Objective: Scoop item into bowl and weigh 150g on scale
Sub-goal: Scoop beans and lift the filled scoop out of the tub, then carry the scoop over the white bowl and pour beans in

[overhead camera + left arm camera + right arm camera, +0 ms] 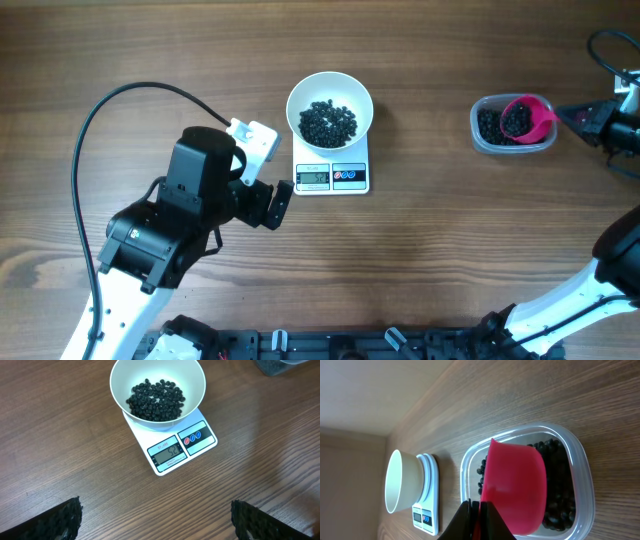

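Black round pellets (155, 401) heap in the smooth, perhaps plastic bowl (120, 382).

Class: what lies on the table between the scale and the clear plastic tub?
Nothing. In the overhead view, only bare table separates the scale and the tub.

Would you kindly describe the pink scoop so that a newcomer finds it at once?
Look to the right end of the wooden table, where a clear tub of black beans stands. The scoop dips into it, gripped by the right hand; nothing else there is pink.
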Robot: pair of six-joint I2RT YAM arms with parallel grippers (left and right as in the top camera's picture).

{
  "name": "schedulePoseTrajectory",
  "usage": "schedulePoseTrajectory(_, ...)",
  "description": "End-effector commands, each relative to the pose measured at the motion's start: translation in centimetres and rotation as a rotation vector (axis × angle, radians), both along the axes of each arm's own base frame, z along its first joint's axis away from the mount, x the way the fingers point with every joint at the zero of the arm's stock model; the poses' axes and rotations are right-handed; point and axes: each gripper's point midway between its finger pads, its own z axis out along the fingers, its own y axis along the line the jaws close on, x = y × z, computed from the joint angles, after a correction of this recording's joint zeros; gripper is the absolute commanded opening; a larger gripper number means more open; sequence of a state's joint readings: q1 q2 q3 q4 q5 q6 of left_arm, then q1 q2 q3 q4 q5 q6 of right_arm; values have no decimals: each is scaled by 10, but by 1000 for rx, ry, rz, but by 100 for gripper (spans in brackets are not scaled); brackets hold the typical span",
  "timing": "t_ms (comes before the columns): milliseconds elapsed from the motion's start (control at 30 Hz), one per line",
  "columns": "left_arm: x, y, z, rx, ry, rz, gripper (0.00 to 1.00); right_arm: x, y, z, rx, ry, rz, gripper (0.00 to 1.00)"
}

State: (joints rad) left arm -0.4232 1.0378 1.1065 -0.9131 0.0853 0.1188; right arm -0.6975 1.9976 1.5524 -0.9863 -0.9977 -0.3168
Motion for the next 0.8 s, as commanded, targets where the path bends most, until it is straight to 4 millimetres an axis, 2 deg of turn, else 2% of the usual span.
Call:
schedulePoseTrajectory(0,1,-2,7,-14,-17,-12,100,3,8,8,80,-87,34,4)
schedulePoseTrajectory(100,1,-2,7,-14,-17,-12,100,3,11,13,111,-103,37,4)
schedulePoseTrajectory(233,1,-2,7,-14,-17,-12,100,6,19,31,201,-173,51,4)
schedulePoseTrajectory(333,1,-2,7,-14,-17,-11,100,11,41,38,227,-176,97,4)
schedulePoseTrajectory(400,1,-2,7,-14,-17,-12,100,18,67,47,219,-187,161,4)
schedulePoseTrajectory(533,1,-2,7,-14,-17,-12,100,42,121,77,207,-234,260,4)
schedulePoseTrajectory(667,1,-2,7,-14,-17,-11,100,65,191,121,229,-341,389,4)
schedulePoseTrajectory(767,1,-2,7,-14,-17,-12,100,69,238,149,274,-432,510,4)
